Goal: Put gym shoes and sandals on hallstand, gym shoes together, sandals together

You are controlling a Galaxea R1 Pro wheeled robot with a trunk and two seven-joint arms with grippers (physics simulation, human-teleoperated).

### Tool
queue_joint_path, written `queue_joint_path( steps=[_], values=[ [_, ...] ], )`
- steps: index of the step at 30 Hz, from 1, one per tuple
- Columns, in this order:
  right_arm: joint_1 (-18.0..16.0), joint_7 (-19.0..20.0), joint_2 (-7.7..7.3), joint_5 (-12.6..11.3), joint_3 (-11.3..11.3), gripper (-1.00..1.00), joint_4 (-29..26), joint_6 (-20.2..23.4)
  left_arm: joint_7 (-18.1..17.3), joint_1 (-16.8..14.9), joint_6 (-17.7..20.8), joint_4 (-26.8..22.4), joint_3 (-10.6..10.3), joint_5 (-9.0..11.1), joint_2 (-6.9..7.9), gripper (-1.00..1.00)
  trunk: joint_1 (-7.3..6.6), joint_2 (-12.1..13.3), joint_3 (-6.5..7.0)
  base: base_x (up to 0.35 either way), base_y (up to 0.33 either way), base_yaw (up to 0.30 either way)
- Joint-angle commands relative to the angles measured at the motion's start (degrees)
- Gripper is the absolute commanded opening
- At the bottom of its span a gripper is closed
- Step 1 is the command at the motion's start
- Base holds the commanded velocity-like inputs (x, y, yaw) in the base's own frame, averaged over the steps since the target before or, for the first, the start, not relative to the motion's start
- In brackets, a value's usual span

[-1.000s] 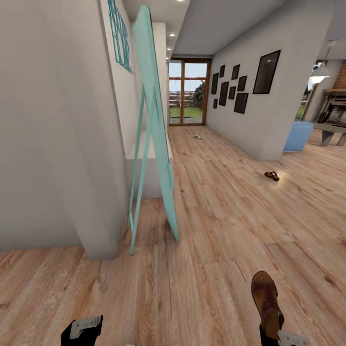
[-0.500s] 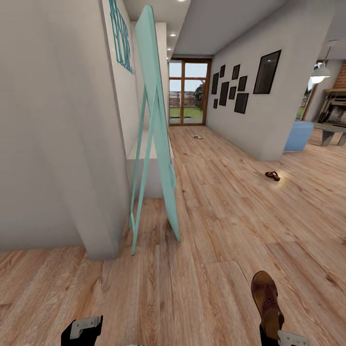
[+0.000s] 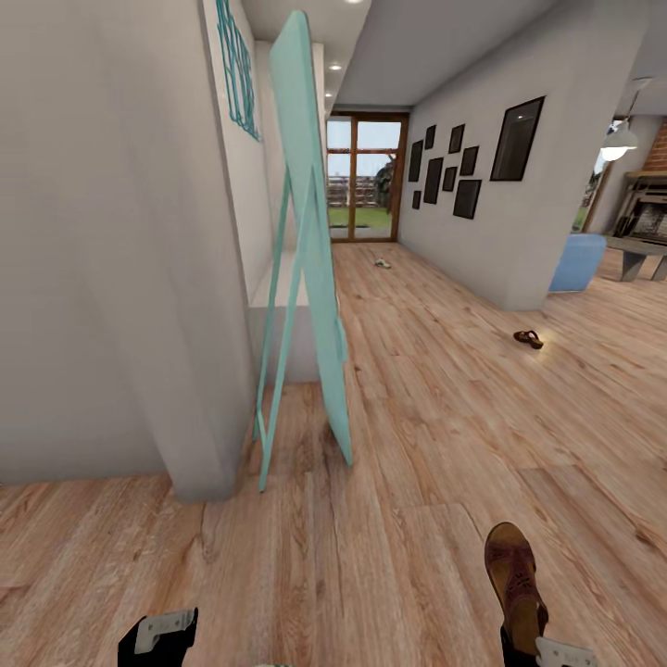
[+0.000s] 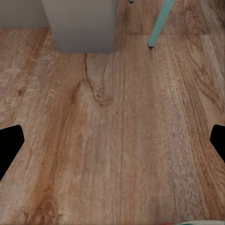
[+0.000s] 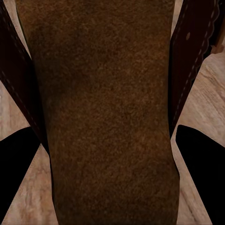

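Along corridor, near right: dark brown woven-strap sandal (image 3: 515,585) w/ tan footbed, pinched in right gripper (image 3: 547,654), toe pointing far; right wrist view shows its footbed (image 5: 105,112) between the fingers.
Left gripper (image 3: 159,635): near left, fingers (image 4: 10,147) spread wide over floor, nothing held.
Floor: light brown wood-grain planks (image 3: 417,435).
Second brown sandal (image 3: 528,339): far right, on floor.
Gym shoe (image 3: 381,264): white, small, far down corridor on floor nr glass door (image 3: 363,177).
Left side: teal standing mirror (image 3: 310,259) leaning by light grey bench (image 3: 278,320) & grey wall.
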Motion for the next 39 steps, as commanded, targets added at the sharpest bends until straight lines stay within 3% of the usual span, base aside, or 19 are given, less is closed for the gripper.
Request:
queue_joint_path(
  steps=[1,18,19,21,22,24,25,26,29,30,34,35,39],
  values=[
    [0.0,0.1,0.01,0.0,-0.1,-1.00,0.0,-0.2,0.0,0.0,-0.2,0.0,-0.2,0.5,0.02,1.00,-0.01,0.0,-0.05,0.000,0.041,0.000],
    [0.0,0.1,0.01,-0.1,-0.2,-1.00,0.0,-0.2,0.0,0.0,-0.2,0.0,-0.3,0.3,0.02,1.00,-0.01,0.0,-0.05,0.000,0.004,0.000],
    [0.0,0.4,-2.55,-0.2,-0.2,-1.00,-16.9,2.9,-0.4,-1.1,0.9,0.0,-0.8,-1.3,1.14,1.00,-0.01,0.0,-0.05,0.000,0.000,0.000],
    [-0.2,0.4,-2.80,-0.3,-0.2,-1.00,-23.8,7.6,-1.2,-2.2,1.6,0.0,-0.9,-3.3,2.02,1.00,-0.01,0.0,-0.05,0.000,0.000,0.000],
    [-1.2,0.5,-2.99,-0.4,-0.2,-1.00,-39.4,27.1,-7.2,-6.3,7.5,0.0,-1.0,-12.4,3.76,1.00,-0.01,0.0,-0.05,0.000,0.000,0.000],
    [-2.0,0.7,-3.02,-0.4,-0.2,-1.00,-46.9,36.3,-12.7,-8.5,12.8,0.0,-1.0,-18.4,4.24,1.00,-0.01,0.0,-0.05,0.000,0.000,0.000],
    [-2.1,0.9,-3.01,-0.4,-0.2,-1.00,-48.4,37.9,-14.1,-9.0,14.1,0.0,-1.0,-19.9,4.35,1.00,-0.01,0.0,-0.05,0.000,0.000,0.000],
    [-2.2,1.6,-3.02,-0.4,-0.2,-1.00,-51.0,40.2,-16.4,-10.0,16.4,0.0,-1.0,-22.8,4.53,1.00,-0.01,0.0,-0.05,0.000,0.000,0.000],
    [-2.4,4.0,-3.01,-0.4,-0.2,-1.00,-53.6,42.3,-19.0,-10.9,18.9,-0.1,-1.0,-26.8,4.71,1.00,-0.01,0.0,-0.05,0.000,0.000,0.000],
    [-2.4,6.3,-3.00,-0.3,-0.2,-1.00,-54.5,43.1,-20.1,-11.3,20.0,-0.1,-1.0,-29.3,4.65,1.00,-0.01,0.0,-0.05,0.000,0.000,0.000],
    [-2.5,11.0,-3.04,-0.1,-0.3,-1.00,-55.5,44.0,-21.2,-11.7,21.1,-0.2,-1.1,-34.2,4.51,1.00,-0.01,0.0,-0.05,0.000,0.000,0.000],
    [-2.5,12.4,-3.05,-0.1,-0.6,-1.00,-55.7,44.2,-21.5,-11.8,21.5,-0.2,-1.0,-36.2,4.46,1.00,-0.01,0.0,-0.05,0.000,0.000,0.000],
    [-2.6,14.3,-3.17,-0.2,-2.8,-1.00,-56.1,44.5,-21.8,-11.9,21.8,-0.2,-1.0,-39.0,4.38,1.00,-0.01,0.0,-0.05,0.000,0.000,0.000]
  ],
)
